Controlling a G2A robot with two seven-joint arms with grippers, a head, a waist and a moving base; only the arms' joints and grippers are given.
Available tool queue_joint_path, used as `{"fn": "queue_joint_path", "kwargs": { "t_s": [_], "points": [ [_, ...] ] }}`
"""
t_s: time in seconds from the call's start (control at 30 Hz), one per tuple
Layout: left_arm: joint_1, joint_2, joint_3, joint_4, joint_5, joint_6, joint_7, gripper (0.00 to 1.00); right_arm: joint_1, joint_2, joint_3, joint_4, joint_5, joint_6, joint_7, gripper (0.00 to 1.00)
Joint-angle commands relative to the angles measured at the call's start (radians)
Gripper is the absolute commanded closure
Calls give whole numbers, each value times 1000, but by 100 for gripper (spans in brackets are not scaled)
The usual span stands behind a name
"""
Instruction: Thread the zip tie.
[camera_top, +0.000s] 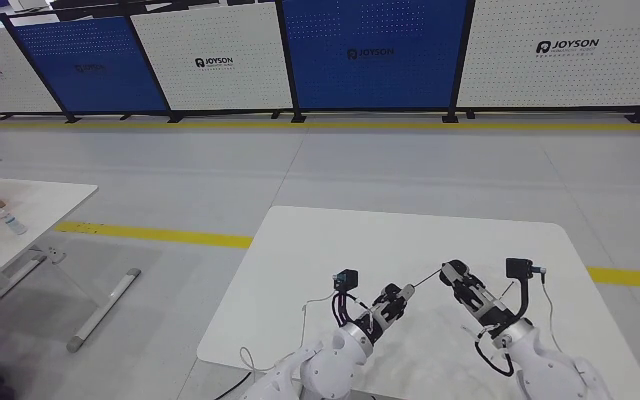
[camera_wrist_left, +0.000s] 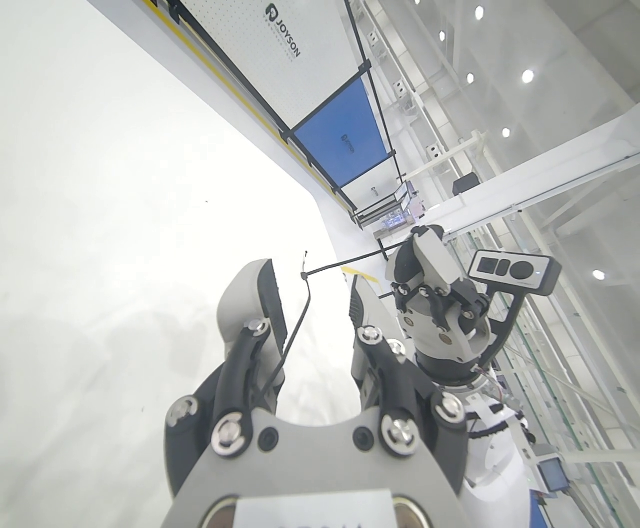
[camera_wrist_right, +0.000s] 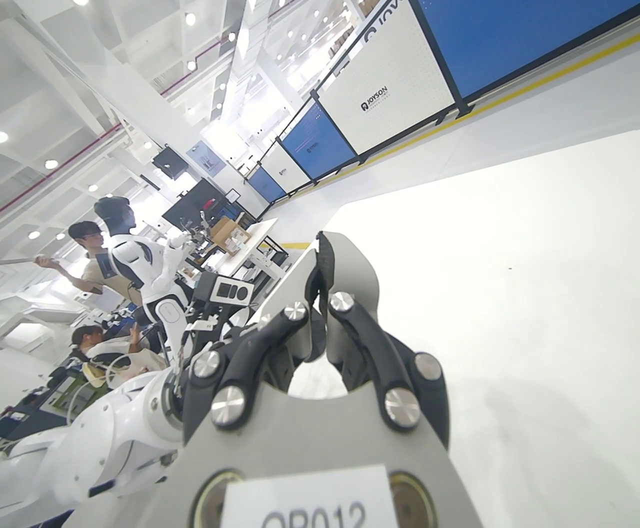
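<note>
One black zip tie (camera_wrist_left: 303, 274) is held in the air between my two grippers, above the near part of the white table (camera_top: 420, 230). My right gripper (camera_wrist_right: 322, 245) has its fingers pressed together. From the left wrist camera the thin strap runs straight into its tips, so I judge it is pinching one end of the tie. I read that grip as the anchor: it holds the strap taut and roughly level so the other end can be worked.

My left gripper (camera_wrist_left: 311, 275) is partly open and closing, its two pads (camera_wrist_left: 274, 305) still apart. The other stretch of strap runs down between them, close along one pad. I cannot tell whether it touches that pad, and nothing clamps it there.

The two stretches meet in a sharp bend at the small head, which sits between my left fingertips with a short stub sticking up past it. That suggests the tail may be through the head, though the detail is too fine to be sure. I judge the open left hand is placed to close on the strap near the head.

From above, the grippers sit near each other, with the tie a short dark line bridging them.

Count: one zip tie, two grippers, one table
</note>
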Motion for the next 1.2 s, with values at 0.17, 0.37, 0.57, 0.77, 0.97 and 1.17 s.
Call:
{"fn": "queue_joint_path", "kwargs": {
  "t_s": [0.17,0.37,0.57,0.77,0.97,1.17],
  "points": [
    [-4,-5,4,11,7,11,-17,72,-2,0,4,-1,0,1,-2,100],
    [-5,-9,2,13,7,11,-19,77,0,0,3,0,-4,3,-1,100],
    [-4,-11,0,14,12,11,-22,88,-2,0,4,0,-7,3,-2,100],
    [-3,-14,-3,15,15,9,-26,96,-2,0,4,-1,-12,3,0,100],
    [-1,-16,-6,14,22,4,-30,100,-3,0,5,-4,-17,5,0,100],
    [4,-17,-9,10,33,0,-35,100,-5,0,6,-8,-20,6,0,100]
  ]
}}
